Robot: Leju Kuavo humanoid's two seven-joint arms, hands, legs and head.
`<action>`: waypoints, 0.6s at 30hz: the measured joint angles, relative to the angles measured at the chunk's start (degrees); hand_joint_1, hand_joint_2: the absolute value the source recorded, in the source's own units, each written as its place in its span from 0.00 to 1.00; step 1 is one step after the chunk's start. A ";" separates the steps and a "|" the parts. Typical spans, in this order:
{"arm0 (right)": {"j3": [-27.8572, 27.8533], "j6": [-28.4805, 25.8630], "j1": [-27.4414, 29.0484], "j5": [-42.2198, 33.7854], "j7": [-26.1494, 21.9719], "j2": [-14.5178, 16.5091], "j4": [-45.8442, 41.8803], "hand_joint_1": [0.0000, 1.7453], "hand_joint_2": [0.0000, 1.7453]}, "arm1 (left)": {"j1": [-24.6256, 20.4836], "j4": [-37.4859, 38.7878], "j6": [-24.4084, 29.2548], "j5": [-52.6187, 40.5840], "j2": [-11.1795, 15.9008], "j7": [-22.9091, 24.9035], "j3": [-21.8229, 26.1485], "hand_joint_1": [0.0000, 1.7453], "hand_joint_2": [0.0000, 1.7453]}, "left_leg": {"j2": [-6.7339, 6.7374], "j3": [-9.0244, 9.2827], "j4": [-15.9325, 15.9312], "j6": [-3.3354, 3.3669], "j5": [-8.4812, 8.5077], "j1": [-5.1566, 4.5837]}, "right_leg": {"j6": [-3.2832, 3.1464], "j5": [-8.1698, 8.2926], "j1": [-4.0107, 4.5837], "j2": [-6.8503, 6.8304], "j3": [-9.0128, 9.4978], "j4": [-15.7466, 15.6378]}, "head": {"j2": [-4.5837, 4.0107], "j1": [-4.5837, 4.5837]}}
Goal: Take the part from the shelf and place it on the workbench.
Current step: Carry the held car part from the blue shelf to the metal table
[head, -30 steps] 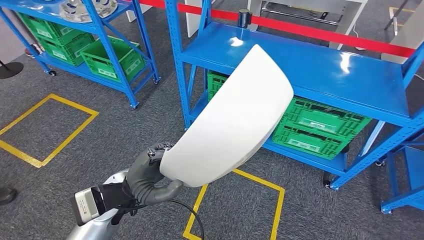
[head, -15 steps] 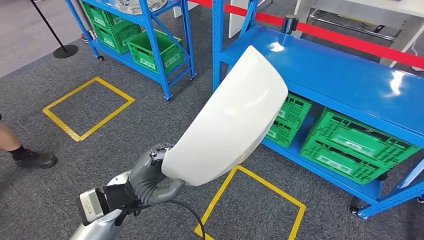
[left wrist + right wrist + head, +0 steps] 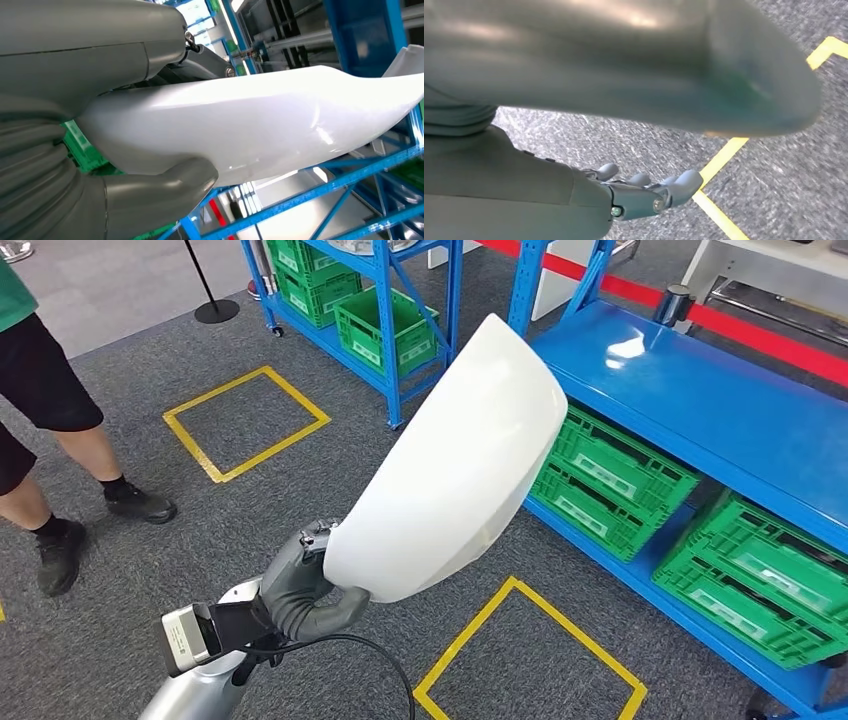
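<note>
My left hand (image 3: 300, 585) grips the white part (image 3: 455, 475); right hand (image 3: 644, 192) hangs loosely curled, holding nothing. Green crates (image 3: 610, 480) look empty.

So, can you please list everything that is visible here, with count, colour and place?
part: one, white, curved, held up in front of the shelves
shelves: two, blue, far side of the carpet
crates: several, green, on the lower shelf levels
floor squares: two, yellow tape, on the grey carpet
barrier band: one, red, behind the nearer shelf
stand: one, black, far left
person: one, black shorts and shoes, left edge
left hand: grey, grips the part's lower edge
right hand: grey, holds nothing, above the carpet
</note>
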 joint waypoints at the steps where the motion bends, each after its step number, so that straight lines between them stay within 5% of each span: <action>1: 0.00 0.08 -0.06 -0.01 0.09 -0.06 0.00 0.00 0.00 | -0.19 0.12 -0.01 0.09 -0.08 -0.01 -0.02 1.00 1.00 | -0.63 0.02 -0.20 0.39 0.21 0.09 | 0.31 -0.65 -0.16 1.11 -0.18 0.77 | 0.00 0.03; 4: 0.00 0.50 0.19 -0.01 0.69 -0.24 0.00 0.00 0.00 | -1.17 0.80 -0.02 0.50 -0.57 -0.01 -0.13 1.00 1.00 | -2.72 -0.10 -0.51 1.19 0.71 0.36 | 0.82 -5.75 -0.41 6.56 -4.46 10.10 | 0.00 0.42; 6: 0.00 0.57 0.50 0.02 0.89 -0.36 0.00 0.00 0.00 | -1.45 1.43 0.02 0.68 -0.74 0.00 -0.18 1.00 1.00 | -4.36 -0.25 -0.41 1.29 0.79 0.29 | 0.89 -7.54 -0.37 7.58 -7.74 16.10 | 0.00 0.60; 7: 0.00 0.57 0.57 0.02 0.88 -0.40 0.00 0.00 0.00 | -1.52 1.73 0.05 0.73 -0.74 0.01 -0.19 1.00 1.00 | -5.20 -0.28 -0.29 1.27 0.80 0.28 | 0.86 -6.70 -0.37 7.68 -8.02 16.12 | 0.00 0.62; 9: 0.00 0.57 0.56 -0.06 0.80 -0.51 0.00 0.00 0.00 | -1.81 2.15 0.10 0.79 -0.74 0.02 -0.21 1.00 1.00 | -6.90 -0.30 0.07 1.05 0.75 0.34 | 0.77 -2.49 -0.55 8.43 -5.52 10.01 | 0.00 0.67; 11: -0.03 0.57 0.41 -0.31 0.64 -0.62 0.00 0.00 0.00 | -2.28 2.39 0.10 0.82 -0.77 0.02 -0.23 1.00 1.00 | -8.47 -0.62 0.54 0.44 0.66 0.33 | 0.61 0.24 -0.79 10.73 -2.47 3.12 | 0.00 0.72; 13: -0.07 0.57 0.29 -0.57 0.49 -0.65 0.00 0.00 0.00 | -2.64 2.60 0.10 0.84 -0.83 0.02 -0.28 1.00 1.00 | -9.74 -1.10 0.63 -0.43 0.85 0.39 | 0.10 0.42 -0.64 11.68 -1.68 1.06 | 0.00 0.73; 14: -0.08 0.57 0.25 -0.67 0.41 -0.65 0.00 0.00 0.00 | -2.73 2.68 0.10 0.84 -0.84 0.02 -0.32 1.00 1.00 | -10.36 -1.36 0.50 -0.87 1.04 0.48 | -0.35 0.59 -0.56 10.97 -1.70 0.97 | 0.00 0.72; 16: -0.09 0.57 0.12 -0.83 0.27 -0.63 0.00 0.00 0.00 | -2.83 2.76 0.10 0.87 -0.81 0.01 -0.42 1.00 1.00 | -9.21 -1.90 1.08 -1.44 0.75 0.50 | -1.26 0.90 -0.57 9.56 -1.62 0.65 | 0.00 0.56; 18: -0.09 0.57 0.10 -0.90 0.24 -0.61 0.00 0.00 0.00 | -3.15 2.90 0.10 0.97 -0.78 -0.01 -0.54 1.00 1.00 | -5.57 -3.95 5.42 -1.74 -1.84 0.37 | -2.02 1.05 -0.55 8.01 -1.58 0.38 | 0.00 0.12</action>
